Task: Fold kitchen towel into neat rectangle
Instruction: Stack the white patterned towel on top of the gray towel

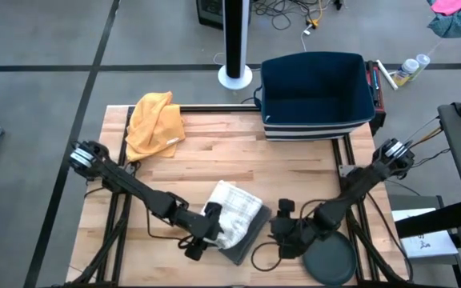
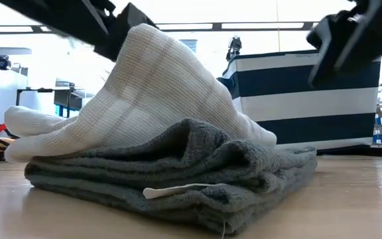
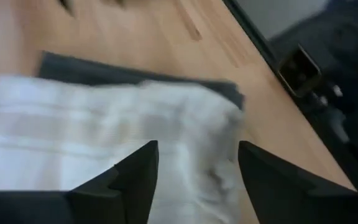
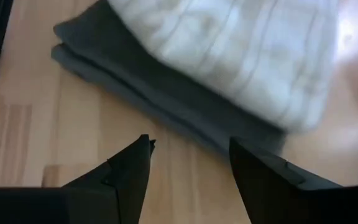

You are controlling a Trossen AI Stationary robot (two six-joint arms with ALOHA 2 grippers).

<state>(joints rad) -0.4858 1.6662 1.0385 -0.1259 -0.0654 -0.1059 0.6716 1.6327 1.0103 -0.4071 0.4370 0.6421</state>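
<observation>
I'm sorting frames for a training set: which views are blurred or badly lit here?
Left wrist view: the white towel is smeared, its weave unreadable. Right wrist view: softer at the towel's far edge, sharper on the grey towel. Low view: bright background glare silhouettes the arms, yet the towels stay crisp. High view: evenly lit and sharp.

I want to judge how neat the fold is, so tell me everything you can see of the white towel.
The white waffle-textured kitchen towel is soft cloth with faint woven stripes. It lies bunched rather than flat on top of a folded dark grey terry towel, near the wooden table's front edge. In the low view it rises to a peak and slopes down both ways, one end overhanging the grey towel.
</observation>
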